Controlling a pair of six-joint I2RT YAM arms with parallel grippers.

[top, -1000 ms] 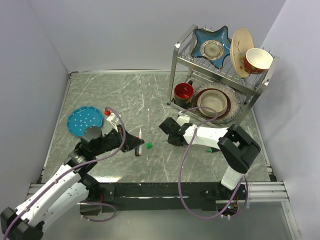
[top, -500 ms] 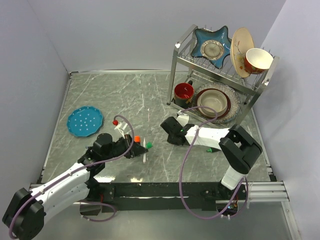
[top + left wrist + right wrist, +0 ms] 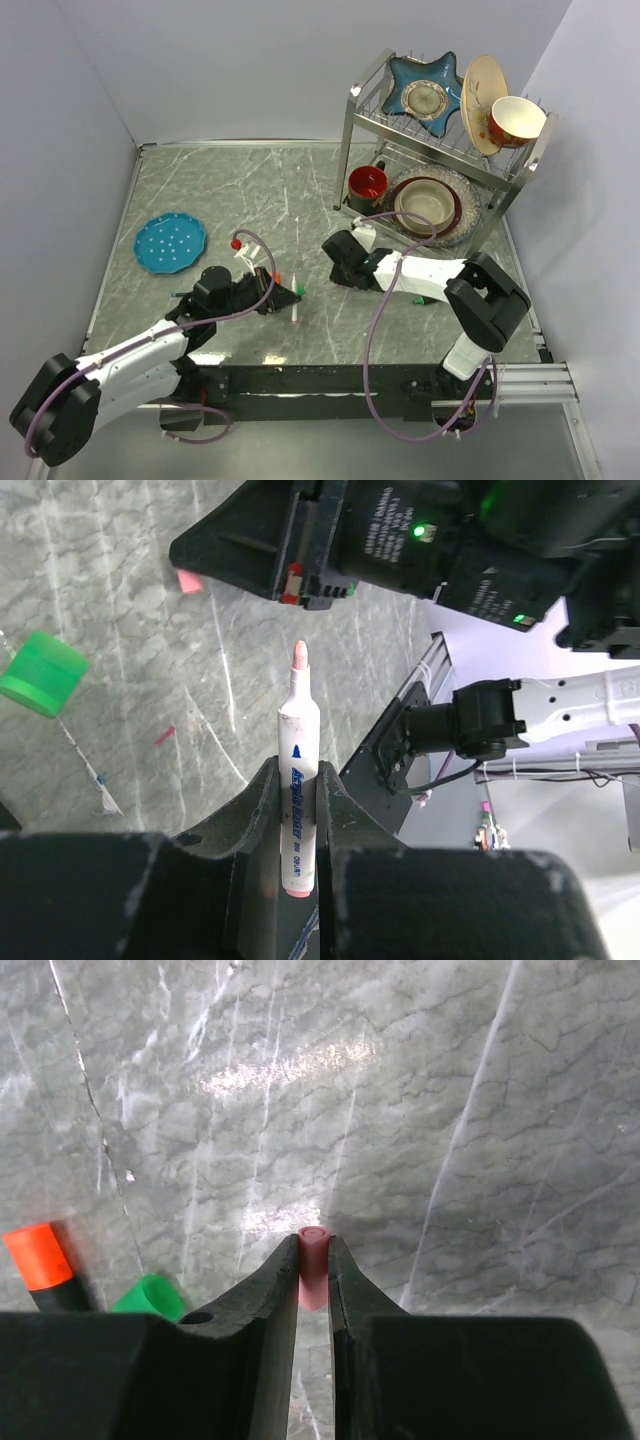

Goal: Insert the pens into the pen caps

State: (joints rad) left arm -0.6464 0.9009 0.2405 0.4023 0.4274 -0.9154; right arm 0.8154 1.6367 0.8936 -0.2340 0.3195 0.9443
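Note:
My left gripper (image 3: pixel 298 780) is shut on the thin white pen (image 3: pixel 297 730). The pen's pink tip points at my right gripper (image 3: pixel 300 540), a short way off. In the top view the left gripper (image 3: pixel 280 297) holds the pen (image 3: pixel 294 308) well above the table at centre. My right gripper (image 3: pixel 313 1245) is shut on the reddish-pink cap (image 3: pixel 313 1280) and holds it above the table. It sits right of centre in the top view (image 3: pixel 338 266). A green cap (image 3: pixel 150 1295) and the orange-tipped black marker (image 3: pixel 40 1260) lie on the table between the two grippers. The green cap also shows in the top view (image 3: pixel 298 291).
A blue dotted plate (image 3: pixel 170 242) lies at the left. A metal dish rack (image 3: pixel 352 150) with plates and bowls stands at the back right, with a red mug (image 3: pixel 367 183) on its lower shelf. Grey walls enclose the table.
My left arm has swung right and toward the near edge with the white pen, bringing it closer to the right gripper. The right gripper has barely moved.

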